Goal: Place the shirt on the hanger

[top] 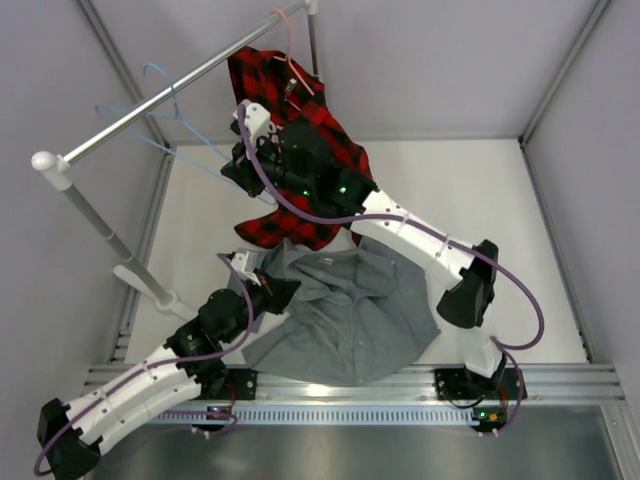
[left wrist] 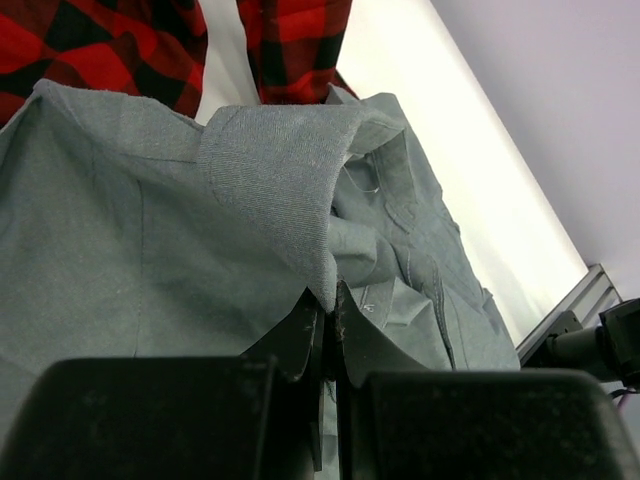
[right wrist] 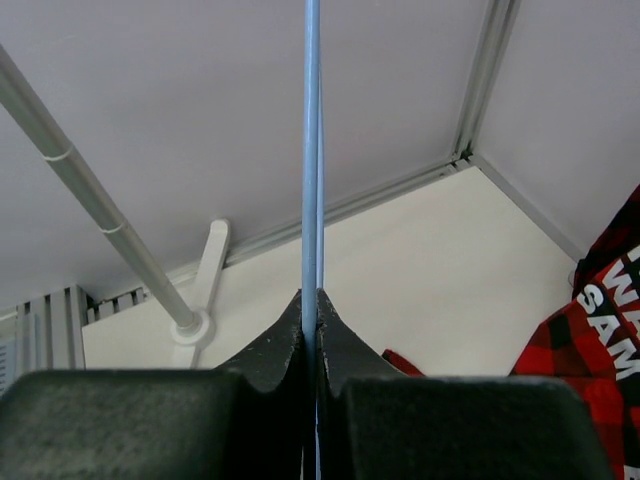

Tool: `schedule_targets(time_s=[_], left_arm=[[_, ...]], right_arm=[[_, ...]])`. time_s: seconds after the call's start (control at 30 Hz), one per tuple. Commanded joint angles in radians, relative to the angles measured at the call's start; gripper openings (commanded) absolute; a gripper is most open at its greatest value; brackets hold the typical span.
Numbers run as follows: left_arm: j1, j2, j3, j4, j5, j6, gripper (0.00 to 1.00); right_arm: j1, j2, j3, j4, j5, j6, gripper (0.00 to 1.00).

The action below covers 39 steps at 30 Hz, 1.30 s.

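While the shirt (left wrist: 150,250) is pinched at its collar by the left claw (left wrist: 328,300), the hanger (right wrist: 312,150) is clamped in the right claw (right wrist: 310,305).

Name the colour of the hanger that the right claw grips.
The hanger is light blue; the right wrist view shows it best.

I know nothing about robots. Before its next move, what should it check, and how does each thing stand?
1. Left pincer shut on shirt collar: ok.
2. Right pincer shut on hanger: ok.
3. Hanger free of rail: not ok, hook sits over it.
4. Shirt spread open: not ok, rumpled on table.
5. Plaid shirt clear of hanger: cannot tell.
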Motion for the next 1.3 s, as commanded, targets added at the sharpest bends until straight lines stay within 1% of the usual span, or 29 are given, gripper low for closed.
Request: schedule_targets(time_s=[0.0, 0.13, 0.2, 0.4, 0.43, 0.5, 0.53, 0.57, 0.6, 0.63, 0.67, 0.7, 0.73, 0.77, 0.8, 0.83, 0.9, 0.93, 1.03, 1.07, 1.17, 1.27], left_arm=[[-0.004, -0.011, 0.067, -0.029, -0.025, 0.0, 0.0], [-0.004, -0.007, 0.113, -0.081, -0.068, -0.018, 0.0], [-0.004, 0.001, 0.135, -0.119, -0.073, -0.026, 0.0], [-0.004, 0.026, 0.158, -0.162, -0.122, -0.075, 0.0], [-0.004, 0.03, 0.165, -0.17, -0.14, -0.083, 0.0], [-0.004, 0.038, 0.173, -0.188, -0.16, -0.103, 0.0], [-0.004, 0.045, 0.178, -0.204, -0.178, -0.107, 0.0], [-0.004, 0.049, 0.188, -0.213, -0.188, -0.114, 0.0], [-0.004, 0.053, 0.195, -0.221, -0.197, -0.117, 0.0], [-0.004, 0.062, 0.198, -0.225, -0.205, -0.115, 0.0], [-0.004, 0.067, 0.208, -0.228, -0.22, -0.114, 0.0], [-0.004, 0.075, 0.213, -0.23, -0.229, -0.114, 0.0], [-0.003, 0.093, 0.219, -0.23, -0.235, -0.112, 0.0], [-0.003, 0.105, 0.233, -0.23, -0.249, -0.112, 0.0], [-0.003, 0.119, 0.241, -0.23, -0.254, -0.112, 0.0], [-0.003, 0.15, 0.25, -0.225, -0.255, -0.108, 0.0], [-0.003, 0.183, 0.274, -0.224, -0.265, -0.108, 0.0], [-0.001, 0.2, 0.284, -0.224, -0.266, -0.112, 0.0], [-0.001, 0.265, 0.305, -0.21, -0.277, -0.127, 0.0], [0.0, 0.294, 0.31, -0.202, -0.286, -0.132, 0.0], [0.011, 0.349, 0.343, -0.198, -0.286, -0.135, 0.0], [0.025, 0.389, 0.385, -0.201, -0.281, -0.132, 0.0]], right_arm=[[0.003, -0.141, -0.026, 0.047, 0.011, 0.01, 0.0], [0.0, -0.219, -0.108, 0.0, 0.004, -0.021, 0.0], [0.0, -0.267, -0.161, -0.038, -0.016, -0.07, 0.0], [-0.011, -0.428, -0.348, -0.098, 0.017, -0.099, 0.0], [-0.015, -0.457, -0.409, -0.109, 0.031, -0.099, 0.0], [-0.02, -0.559, -0.482, -0.138, 0.072, -0.097, 0.0], [-0.02, -0.601, -0.57, -0.167, 0.126, -0.094, 0.0], [-0.023, -0.698, -0.62, -0.178, 0.146, -0.082, 0.0], [-0.029, -0.746, -0.675, -0.186, 0.175, -0.073, 0.0], [-0.032, -0.802, -0.779, -0.204, 0.194, -0.061, 0.0], [-0.037, -0.907, -0.827, -0.218, 0.198, -0.041, 0.0], [-0.037, -0.957, -0.876, -0.236, 0.205, -0.033, 0.0], [-0.037, -1.009, -0.961, -0.258, 0.215, -0.025, 0.0], [-0.037, -1.102, -1.0, -0.304, 0.221, 0.019, 0.0], [-0.037, -1.147, -1.042, -0.322, 0.229, 0.03, 0.0], [-0.037, -1.234, -1.112, -0.36, 0.244, 0.057, 0.0], [-0.037, -1.314, -1.199, -0.393, 0.243, 0.082, 0.0], [-0.037, -1.377, -1.224, -0.407, 0.238, 0.106, 0.0], [-0.038, -1.455, -1.267, -0.486, 0.208, 0.133, 0.0], [-0.034, -1.466, -1.27, -0.52, 0.209, 0.148, 0.0], [-0.034, -1.497, -1.254, -0.536, 0.147, 0.159, 0.0], [-0.034, -1.506, -1.244, -0.566, 0.149, 0.186, 0.0]])
